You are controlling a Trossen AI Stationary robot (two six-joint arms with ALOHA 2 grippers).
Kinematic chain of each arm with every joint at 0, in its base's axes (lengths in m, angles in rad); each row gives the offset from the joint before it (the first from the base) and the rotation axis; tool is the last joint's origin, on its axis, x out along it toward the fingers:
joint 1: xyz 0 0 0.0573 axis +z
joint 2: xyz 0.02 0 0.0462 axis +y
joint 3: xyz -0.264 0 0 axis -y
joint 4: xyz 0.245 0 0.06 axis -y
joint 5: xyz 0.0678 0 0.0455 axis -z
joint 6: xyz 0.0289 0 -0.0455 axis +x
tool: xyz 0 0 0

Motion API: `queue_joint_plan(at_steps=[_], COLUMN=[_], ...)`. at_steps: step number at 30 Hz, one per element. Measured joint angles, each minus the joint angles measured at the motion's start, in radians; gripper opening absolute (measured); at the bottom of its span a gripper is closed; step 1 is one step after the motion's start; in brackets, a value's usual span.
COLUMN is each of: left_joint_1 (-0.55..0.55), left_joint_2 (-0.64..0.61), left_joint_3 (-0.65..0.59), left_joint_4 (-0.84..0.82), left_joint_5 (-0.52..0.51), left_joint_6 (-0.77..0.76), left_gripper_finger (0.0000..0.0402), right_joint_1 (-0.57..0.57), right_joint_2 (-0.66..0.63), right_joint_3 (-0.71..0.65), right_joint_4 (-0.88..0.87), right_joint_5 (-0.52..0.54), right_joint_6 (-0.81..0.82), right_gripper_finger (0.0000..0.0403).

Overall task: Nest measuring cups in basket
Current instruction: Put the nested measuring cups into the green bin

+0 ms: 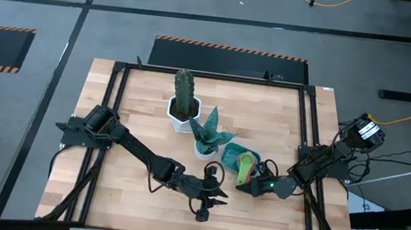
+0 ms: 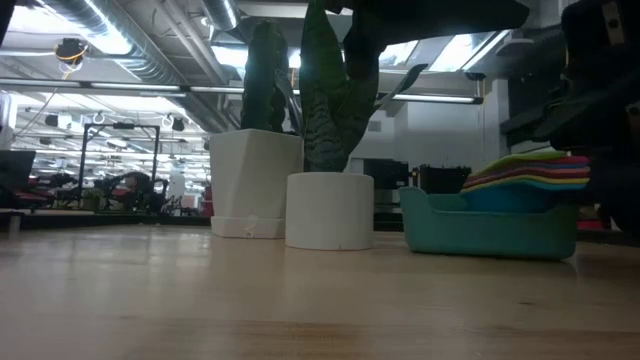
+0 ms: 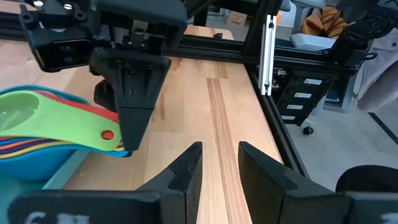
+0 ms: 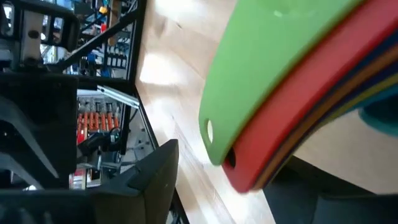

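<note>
The teal basket [image 1: 231, 150] [image 2: 485, 232] rests on the table right of centre. The measuring cups [image 1: 244, 167] [image 2: 530, 170] [image 3: 37, 118] [image 4: 280, 68] are nested in it, green on top, then red, with more colours below. Their handles stick out over the near rim. My right gripper [image 1: 249, 187] [image 4: 249, 186] is open at the handles' free ends, one finger [image 3: 132, 124] [image 4: 155, 177] on either side. My left gripper [image 1: 221, 196] [image 3: 221, 149] is open and hovers over bare table left of the basket, pointing at the right gripper. My right gripper stands around the free ends of the stacked handles [image 4: 239, 165], coming level from the table's right side. I cannot tell whether either finger touches them. The stack's bowls sit in the basket.
A white hexagonal pot with a cactus [image 1: 183, 113] [image 2: 255, 180] and a round white pot with a striped leafy plant [image 1: 206, 142] [image 2: 330, 210] stand close to the basket's far left. Black frame rails [image 1: 310, 141] edge the table. Bare wood lies at the near left.
</note>
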Motion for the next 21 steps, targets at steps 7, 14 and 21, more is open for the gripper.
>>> queue_joint_plan(at_steps=[7, 14, 21], left_joint_1=[0.000, 0.000, 0.000], left_joint_2=[0.000, 0.000, 0.000], left_joint_3=[0.000, 0.000, 0.000], left_joint_4=[0.000, 0.000, 0.000], left_joint_5=[-0.004, -0.011, -0.011], left_joint_6=[0.000, 0.000, 0.000], left_gripper_finger=[0.0096, 0.0096, 0.0096], right_joint_1=[0.047, 0.085, 0.084], right_joint_2=[0.000, 0.000, 0.000], right_joint_3=[0.000, 0.000, 0.000], right_joint_4=[0.039, 0.037, -0.021], right_joint_5=[-0.061, -0.080, -0.186], right_joint_6=[0.000, 0.000, 0.008], right_gripper_finger=[0.0215, 0.0214, 0.0214])
